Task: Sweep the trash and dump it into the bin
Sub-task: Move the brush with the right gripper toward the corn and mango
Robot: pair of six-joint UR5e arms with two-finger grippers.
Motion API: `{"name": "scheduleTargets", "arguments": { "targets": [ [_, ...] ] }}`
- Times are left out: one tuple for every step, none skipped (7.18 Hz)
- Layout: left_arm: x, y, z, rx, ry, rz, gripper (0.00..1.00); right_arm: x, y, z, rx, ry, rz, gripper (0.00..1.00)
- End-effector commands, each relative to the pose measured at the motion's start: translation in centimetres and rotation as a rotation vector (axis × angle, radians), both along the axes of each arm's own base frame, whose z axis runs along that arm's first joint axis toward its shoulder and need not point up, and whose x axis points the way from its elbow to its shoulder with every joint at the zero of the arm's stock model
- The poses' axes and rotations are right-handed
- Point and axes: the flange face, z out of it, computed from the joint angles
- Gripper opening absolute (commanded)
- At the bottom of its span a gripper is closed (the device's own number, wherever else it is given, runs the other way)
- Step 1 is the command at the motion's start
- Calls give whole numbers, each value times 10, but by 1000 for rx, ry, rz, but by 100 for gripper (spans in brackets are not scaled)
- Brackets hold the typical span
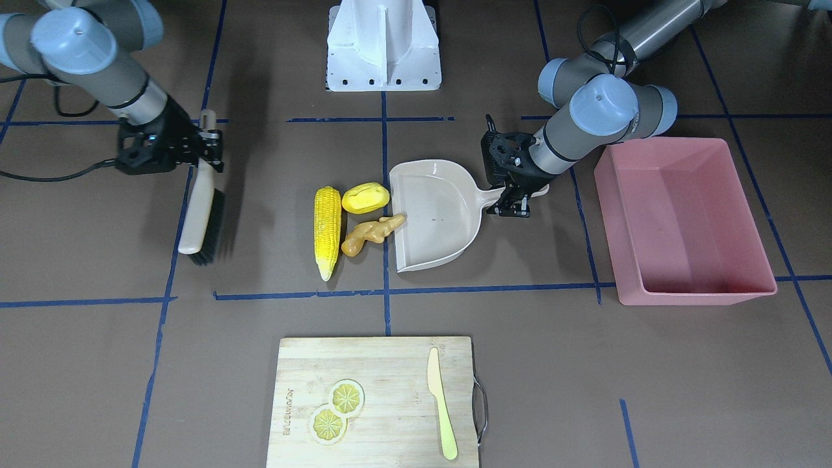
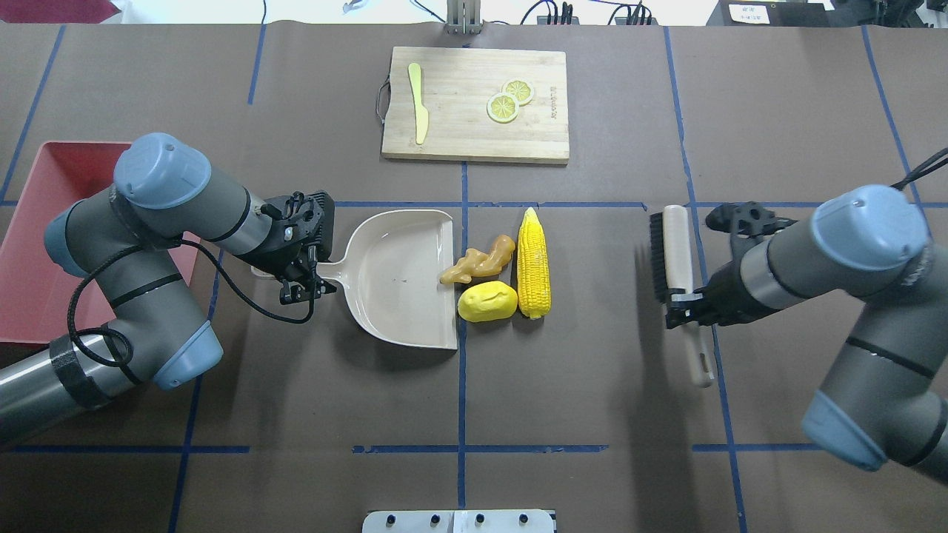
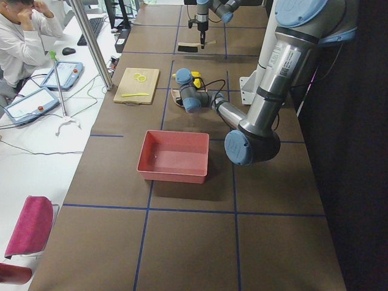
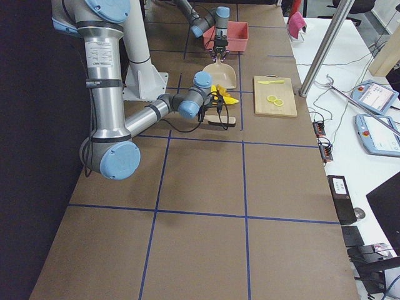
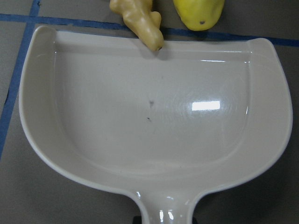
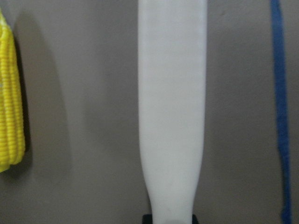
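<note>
The corn cob [image 2: 533,263], potato-like lump [image 2: 486,301] and ginger root [image 2: 478,260] lie together at the open lip of the beige dustpan [image 2: 400,277]. The ginger's tip rests on that lip [image 5: 150,37]. My left gripper [image 2: 304,277] is shut on the dustpan's handle. The pink bin [image 2: 44,178] stands empty beside the left arm, also in the front view [image 1: 682,221]. My right gripper [image 2: 685,307] is shut on the handle of a brush [image 2: 674,252], held right of the corn with its bristles facing it.
A wooden cutting board [image 2: 474,104] with two lemon slices [image 2: 509,100] and a pale yellow knife [image 2: 419,111] lies at the far side of the table. The robot's white base plate [image 1: 383,45] sits at the near side.
</note>
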Motion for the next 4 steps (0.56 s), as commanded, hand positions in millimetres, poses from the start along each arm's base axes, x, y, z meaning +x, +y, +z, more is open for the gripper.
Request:
{"name": "scheduleTargets", "arguments": {
  "targets": [
    [-1, 0, 0, 0, 0, -2, 0, -61, 24, -23, -21, -5, -34, 0],
    [-1, 0, -1, 0, 3, -1, 0, -88, 23, -39, -46, 37, -56, 0],
    [0, 1, -1, 0, 3, 0, 0, -114, 16, -67, -56, 58, -65, 0],
    [0, 1, -2, 3, 4, -1, 0, -124, 13, -67, -51, 63, -69, 0]
  ]
}}
